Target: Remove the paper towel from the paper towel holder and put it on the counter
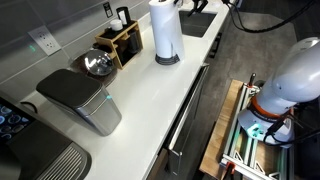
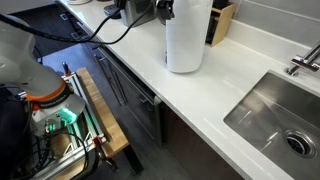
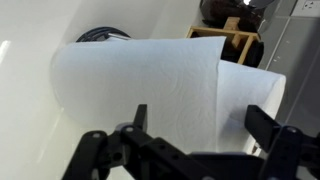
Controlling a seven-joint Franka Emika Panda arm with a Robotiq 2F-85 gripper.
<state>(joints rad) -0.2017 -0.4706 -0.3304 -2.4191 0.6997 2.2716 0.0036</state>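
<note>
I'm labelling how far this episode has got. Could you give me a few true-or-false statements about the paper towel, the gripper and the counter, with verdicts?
1. The paper towel stands upright on the paper towel holder. True.
2. The gripper is shut on the paper towel. False: in the wrist view it is open, with its fingers spread apart in front of the roll.
3. A wooden organizer stands on the counter near the roll. True.
4. The paper towel lies on its side in the basin. False: it stands upright on the counter, apart from the sink.
</note>
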